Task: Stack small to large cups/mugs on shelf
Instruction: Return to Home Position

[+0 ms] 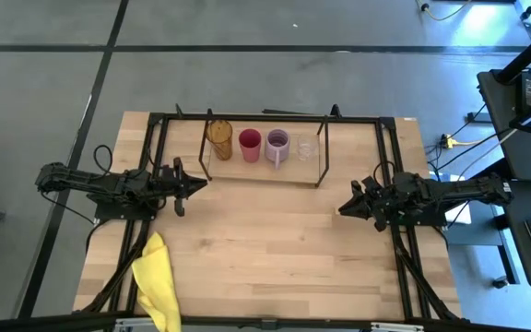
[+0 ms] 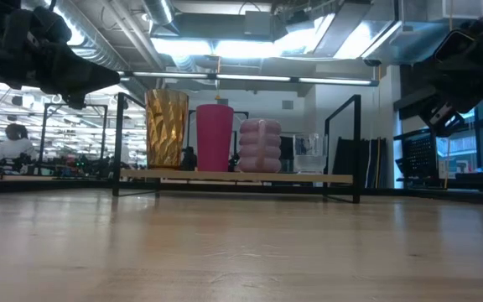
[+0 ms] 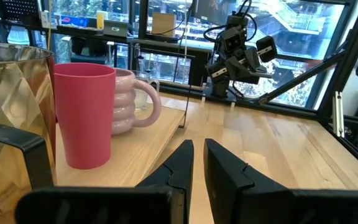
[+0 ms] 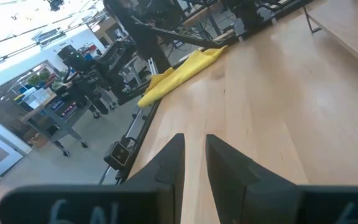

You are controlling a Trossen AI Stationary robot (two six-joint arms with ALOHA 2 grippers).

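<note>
Four vessels stand in a row on the wooden board of the shelf point(image 1: 264, 171): the amber tumbler point(image 1: 218, 138), red cup point(image 1: 250, 144), light purple mug point(image 1: 277, 146) and tiny clear glass point(image 1: 305, 148). The low view shows them upright on their bases: tumbler point(image 2: 166, 128), red cup point(image 2: 215, 137), mug point(image 2: 260, 145), glass point(image 2: 309, 155). My left gripper point(image 1: 201, 183) hovers shut just off the shelf's left end, near the tumbler point(image 3: 11, 118). My right gripper point(image 1: 342, 210) hangs slightly open to the right of the shelf, nearer the table's front, holding nothing.
A yellow cloth point(image 1: 158, 281) lies at the table's near left corner, also visible in the right wrist view point(image 4: 182, 74). The black frame point(image 1: 390, 166) runs around the table. Bare wood point(image 1: 275, 249) stretches between the shelf and the near edge.
</note>
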